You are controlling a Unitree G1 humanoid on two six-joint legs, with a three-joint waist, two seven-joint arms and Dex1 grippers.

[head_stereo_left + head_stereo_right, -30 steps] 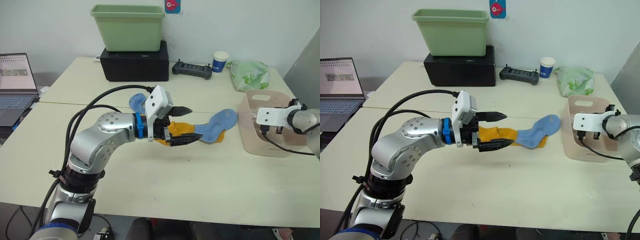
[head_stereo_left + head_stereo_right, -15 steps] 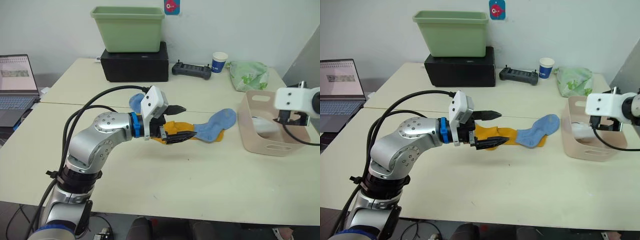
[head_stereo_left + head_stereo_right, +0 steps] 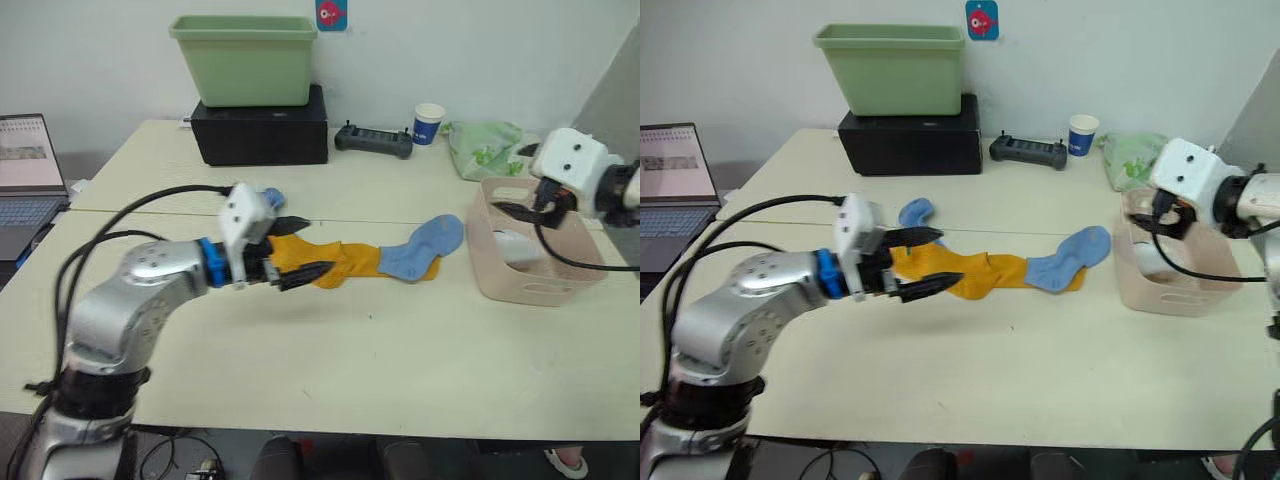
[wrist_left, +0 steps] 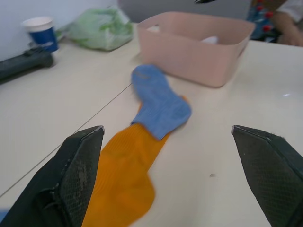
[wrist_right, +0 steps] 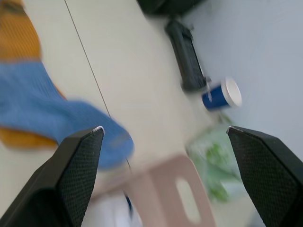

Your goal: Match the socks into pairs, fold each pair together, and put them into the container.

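My left gripper [image 3: 318, 246] stands open high above the left end of a mustard-yellow sock [image 3: 335, 262] lying flat mid-table. A light blue sock [image 3: 422, 246] overlaps that sock's right end. Another light blue sock [image 3: 270, 197] peeks out behind my left wrist. The pink container [image 3: 528, 285] stands at the right with a white sock [image 3: 513, 243] inside. My right gripper [image 3: 513, 211] hovers open over the container's back-left rim, holding nothing. In the left wrist view the blue sock [image 4: 158, 101] and yellow sock [image 4: 124, 177] lie between my wide-apart fingers [image 4: 80, 161].
A green tub [image 3: 246, 58] sits on a black box [image 3: 260, 130] at the back. A black controller [image 3: 372, 140], a blue paper cup [image 3: 428, 123] and a pale green cloth bundle [image 3: 485, 148] line the back right. A laptop [image 3: 25, 165] is at far left.
My right gripper has risen out of the container, empty, to hover over its rim. My left arm has drawn back to the left, uncovering more of the yellow sock. The camera has shifted.
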